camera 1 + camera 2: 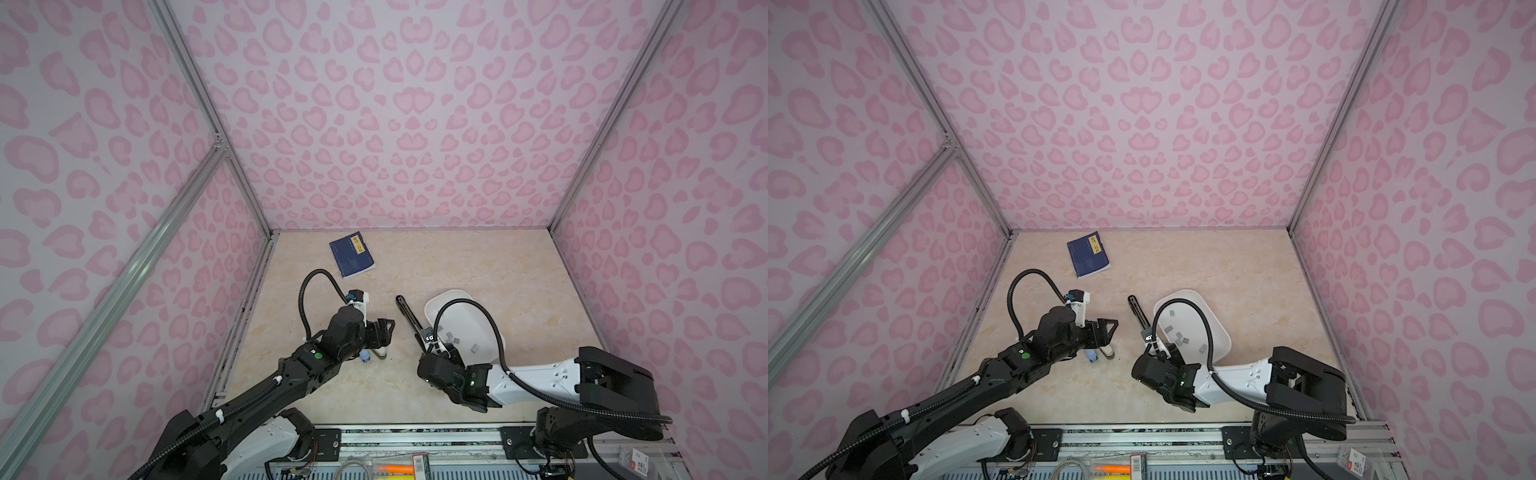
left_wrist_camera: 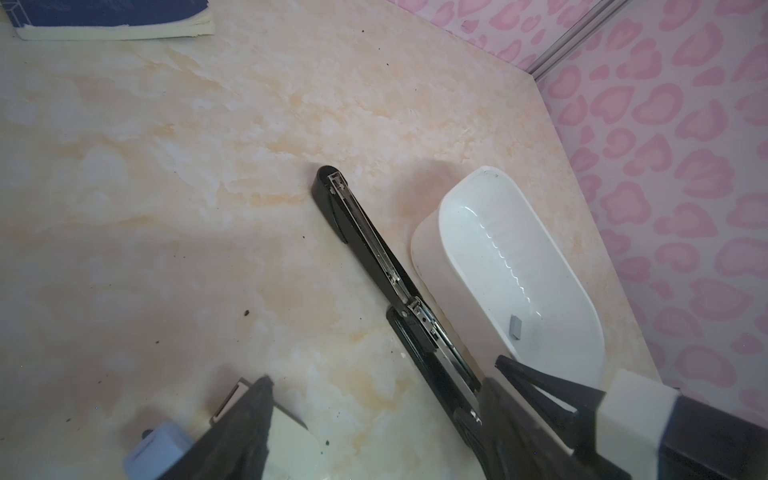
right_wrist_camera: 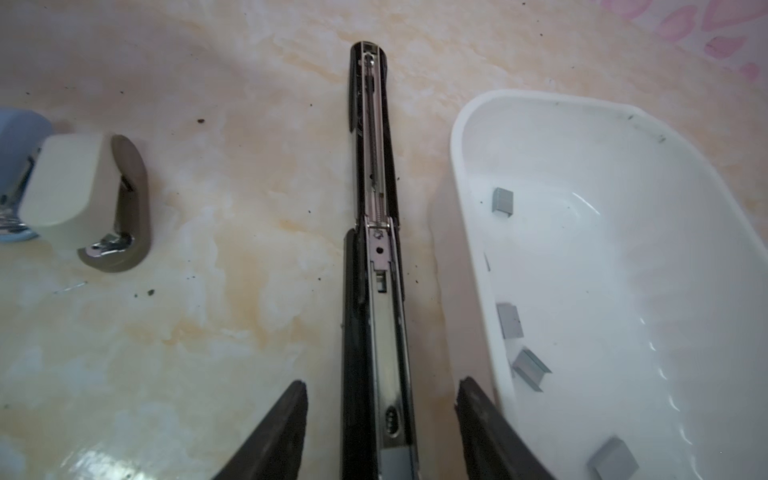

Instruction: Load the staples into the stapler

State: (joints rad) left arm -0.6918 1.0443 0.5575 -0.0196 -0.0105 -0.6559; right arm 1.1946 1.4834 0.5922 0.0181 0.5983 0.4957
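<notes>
A black stapler (image 3: 376,291) lies folded open and flat on a marbled table. In the right wrist view it runs from the bottom centre to the top centre, with its metal channel facing up. The step in hand looks like seating a block of staples in that channel. Doing it well likely means pinching one block by its long sides, turning it parallel to the channel with its legs down, and lowering it gently without nudging the stapler. The right gripper (image 3: 380,384) stands unclenched astride the stapler's near end at the bottom of the view, with one of its fingers (image 3: 291,415) on each side, a gap between each and the stapler, grasping nothing. The staples (image 3: 509,320), small grey blocks, lie scattered in a white tray (image 3: 457,166) just beside the stapler on the right of the frame, near the right-hand finger. A grey patch in the channel at the bottom edge may be another block, though this is unclear. In a top view the left gripper (image 1: 387,332) hovers left of centre, released and empty, apart from the stapler.
</notes>
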